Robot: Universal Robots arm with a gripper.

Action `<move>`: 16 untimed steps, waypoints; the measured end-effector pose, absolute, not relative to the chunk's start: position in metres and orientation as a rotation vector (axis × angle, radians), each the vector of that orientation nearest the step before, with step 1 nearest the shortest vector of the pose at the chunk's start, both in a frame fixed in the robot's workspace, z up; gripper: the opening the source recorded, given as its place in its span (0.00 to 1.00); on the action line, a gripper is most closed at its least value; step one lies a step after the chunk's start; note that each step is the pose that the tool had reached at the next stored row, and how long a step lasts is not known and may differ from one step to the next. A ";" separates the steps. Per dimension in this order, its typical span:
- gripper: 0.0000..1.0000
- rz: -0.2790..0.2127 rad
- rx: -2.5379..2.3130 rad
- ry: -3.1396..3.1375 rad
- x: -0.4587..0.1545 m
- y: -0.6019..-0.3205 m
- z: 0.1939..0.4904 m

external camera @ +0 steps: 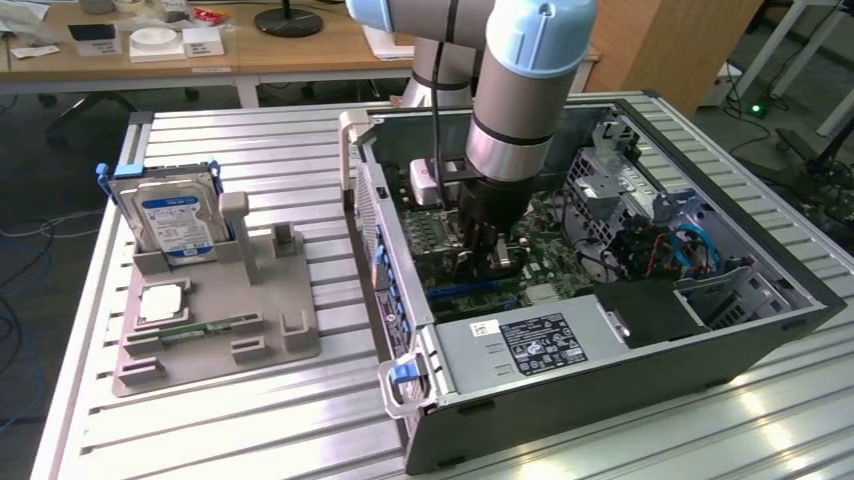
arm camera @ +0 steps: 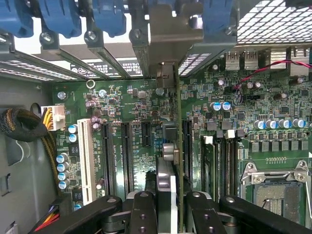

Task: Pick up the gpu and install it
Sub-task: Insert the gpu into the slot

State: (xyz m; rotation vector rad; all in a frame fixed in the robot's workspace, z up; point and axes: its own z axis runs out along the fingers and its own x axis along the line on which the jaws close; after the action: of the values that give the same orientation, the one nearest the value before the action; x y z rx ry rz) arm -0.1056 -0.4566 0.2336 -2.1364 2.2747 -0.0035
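From my feed I count one claw point(external camera: 491, 262), one gpu point(arm camera: 178, 146) in it, one open computer case point(external camera: 747, 330), and one hard drive point(external camera: 174, 215) well off to its side.

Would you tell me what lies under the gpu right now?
Under the gpu, held edge-on in the gripper, lies the green motherboard with black slots. The slot directly beneath is covered.

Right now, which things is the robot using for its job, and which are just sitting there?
For the job: the gpu, held in the gripper, the motherboard, the computer case.

Just sitting: the hard drive, the grey holder, the memory stick.
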 end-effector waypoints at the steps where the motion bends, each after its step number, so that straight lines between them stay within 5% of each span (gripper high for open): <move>1: 0.28 -0.004 -2.136 2.275 -0.106 -0.457 0.234; 16: 0.28 -0.004 -2.136 2.275 -0.106 -0.457 0.230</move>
State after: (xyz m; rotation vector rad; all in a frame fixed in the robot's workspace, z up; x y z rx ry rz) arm -0.1056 -0.4566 0.2302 -2.1363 2.2746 -0.0035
